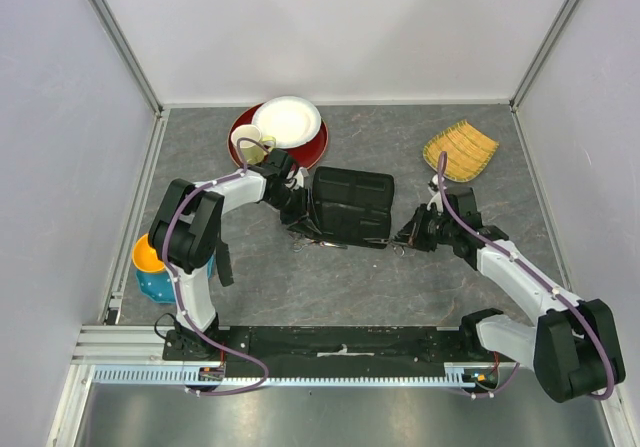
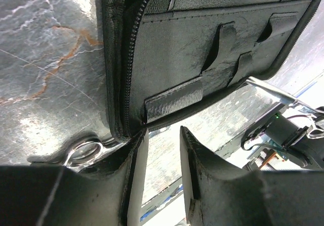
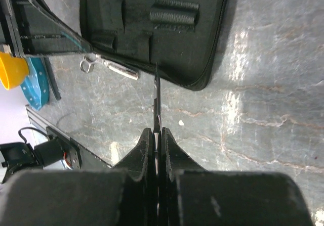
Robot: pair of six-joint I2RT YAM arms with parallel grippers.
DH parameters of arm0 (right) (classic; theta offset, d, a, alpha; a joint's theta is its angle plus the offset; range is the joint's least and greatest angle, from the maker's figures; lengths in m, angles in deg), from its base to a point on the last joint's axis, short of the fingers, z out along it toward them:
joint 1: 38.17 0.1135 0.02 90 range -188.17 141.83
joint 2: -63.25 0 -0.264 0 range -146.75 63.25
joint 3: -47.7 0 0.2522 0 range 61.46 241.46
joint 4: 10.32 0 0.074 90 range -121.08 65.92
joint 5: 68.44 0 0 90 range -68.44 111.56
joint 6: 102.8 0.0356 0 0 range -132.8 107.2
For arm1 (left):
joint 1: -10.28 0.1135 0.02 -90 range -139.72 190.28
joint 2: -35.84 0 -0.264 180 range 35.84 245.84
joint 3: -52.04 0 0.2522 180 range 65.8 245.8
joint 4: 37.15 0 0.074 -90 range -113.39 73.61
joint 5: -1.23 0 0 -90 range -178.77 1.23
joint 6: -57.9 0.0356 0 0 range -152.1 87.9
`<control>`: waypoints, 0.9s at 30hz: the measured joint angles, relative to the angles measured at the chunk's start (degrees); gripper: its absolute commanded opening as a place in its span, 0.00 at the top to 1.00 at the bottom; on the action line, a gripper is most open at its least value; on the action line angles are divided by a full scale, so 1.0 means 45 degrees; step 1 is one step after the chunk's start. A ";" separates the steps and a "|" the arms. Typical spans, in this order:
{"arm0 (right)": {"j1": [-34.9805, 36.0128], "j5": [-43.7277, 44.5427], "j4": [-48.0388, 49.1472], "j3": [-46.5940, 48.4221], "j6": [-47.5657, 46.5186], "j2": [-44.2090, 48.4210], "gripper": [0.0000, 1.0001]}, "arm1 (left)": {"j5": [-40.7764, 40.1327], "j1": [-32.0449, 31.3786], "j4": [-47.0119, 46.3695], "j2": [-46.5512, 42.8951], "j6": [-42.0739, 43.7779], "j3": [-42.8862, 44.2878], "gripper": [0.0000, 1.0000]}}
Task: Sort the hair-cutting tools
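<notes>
An open black case [image 1: 350, 202] lies mid-table, its inside with elastic loops facing up [image 3: 152, 29] [image 2: 202, 44]. One pair of silver scissors [image 1: 320, 241] lies on the table along the case's near edge; its ring handle [image 2: 83, 152] and toothed blade [image 3: 109, 66] show. My left gripper [image 1: 297, 217] is open [image 2: 163, 130] at the case's left zip edge, nothing between its fingers, one fingertip against the zip. My right gripper [image 1: 405, 239] is shut [image 3: 157, 131] on a second, thin pair of scissors [image 3: 156, 99], seen edge-on and pointing at the case. A black comb lies beside the blue bowl.
At the back stand a red plate [image 1: 312, 152] under a white plate [image 1: 288, 120], with a cream mug [image 1: 248, 145] beside them. A yellow woven mat [image 1: 460, 150] lies back right. A blue bowl with an orange one inside [image 1: 150, 262] sits left.
</notes>
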 measured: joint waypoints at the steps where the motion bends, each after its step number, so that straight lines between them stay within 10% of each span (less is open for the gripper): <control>1: -0.0151 -0.0107 0.0209 -0.0083 0.0005 0.0015 1.00 | -0.0024 -0.0005 0.0000 0.0000 0.0000 0.0000 0.61; 27: -0.1282 -0.2195 0.4770 -0.2210 0.0019 -0.0457 1.00 | -0.0981 -0.0296 0.0243 0.0049 0.0107 0.0136 0.65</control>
